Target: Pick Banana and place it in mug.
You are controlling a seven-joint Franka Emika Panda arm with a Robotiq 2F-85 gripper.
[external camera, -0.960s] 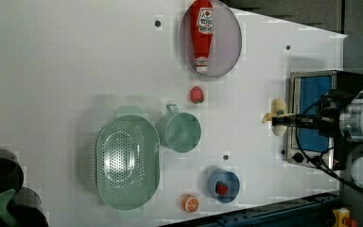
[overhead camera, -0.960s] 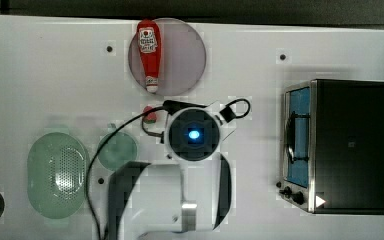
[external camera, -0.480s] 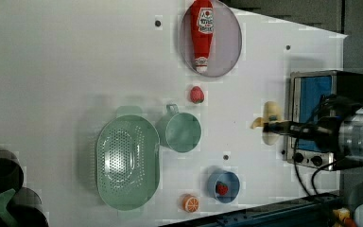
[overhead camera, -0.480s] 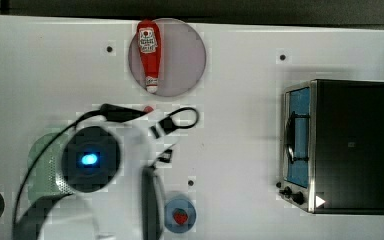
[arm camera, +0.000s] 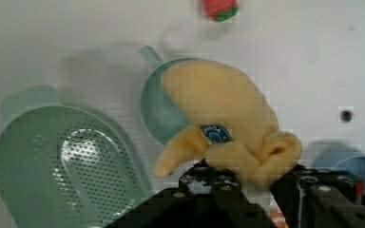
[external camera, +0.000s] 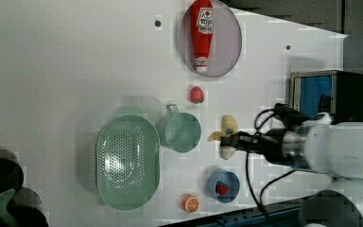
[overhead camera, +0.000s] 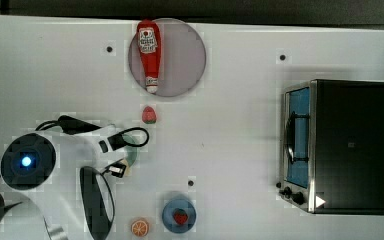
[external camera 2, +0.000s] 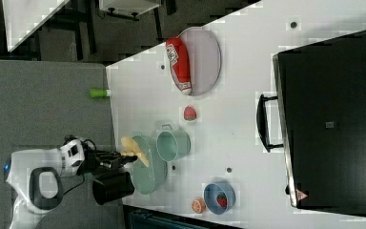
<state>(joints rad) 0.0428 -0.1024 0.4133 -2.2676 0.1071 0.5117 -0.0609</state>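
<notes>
Left view, mug [external camera: 183, 133] empty — strawberry in blue dish [external camera: 223, 187]

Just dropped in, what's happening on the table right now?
The arm's claw is shut on the banana and holds it in the air near the mug. In the wrist view the banana hangs partly over the mug's mouth, so it is not inside yet. The perforated green bowl sits right beside the mug. The ketchup bottle lies on the round plate, untouched.
</notes>
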